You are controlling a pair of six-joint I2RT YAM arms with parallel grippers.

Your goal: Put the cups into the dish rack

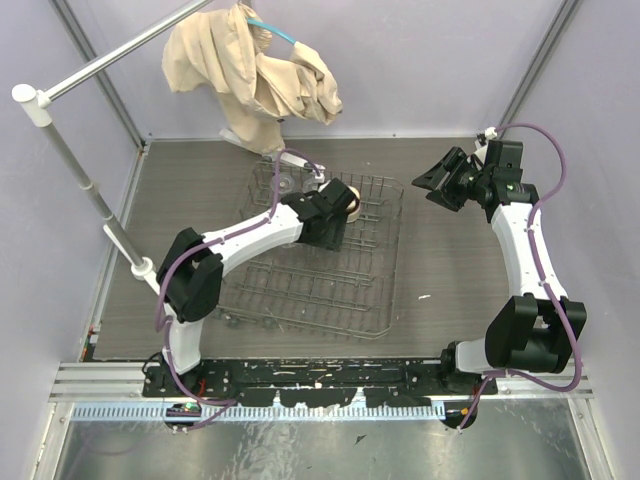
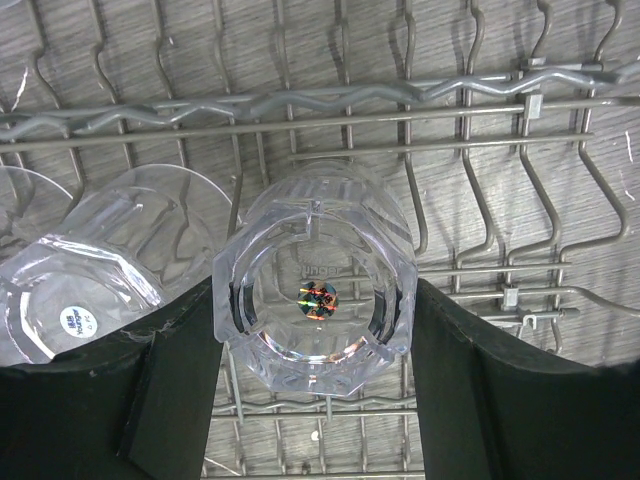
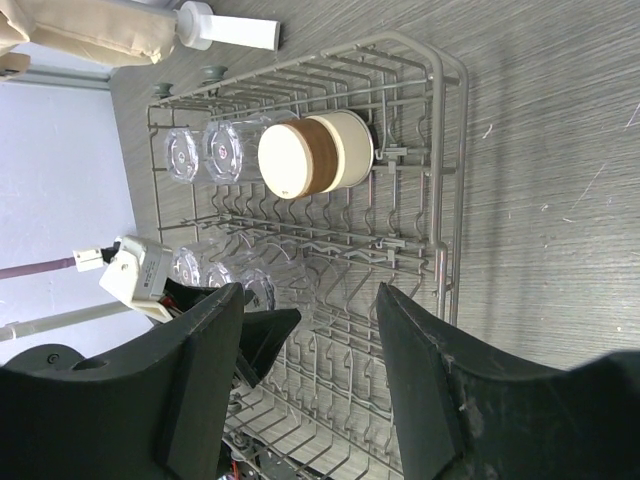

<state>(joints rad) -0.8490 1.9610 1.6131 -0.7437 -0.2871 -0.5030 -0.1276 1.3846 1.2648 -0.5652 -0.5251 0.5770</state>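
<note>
The left claw (image 2: 312,300) is shut tight on a clear cup (image 2: 318,235), right over the rack (image 2: 300,105). A second clear cup (image 2: 90,270) sits just left of it. The right claw (image 3: 310,290) is partly open and holds nothing. The brown cup (image 3: 315,155) lies ahead of it.

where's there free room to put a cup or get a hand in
Free: the rack's near half, bare prongs up to its near rim, and the table between rack and right arm. Crowded: the far end, where clear cups and the tan cup line the back rows and the left gripper holds a cup.
</note>
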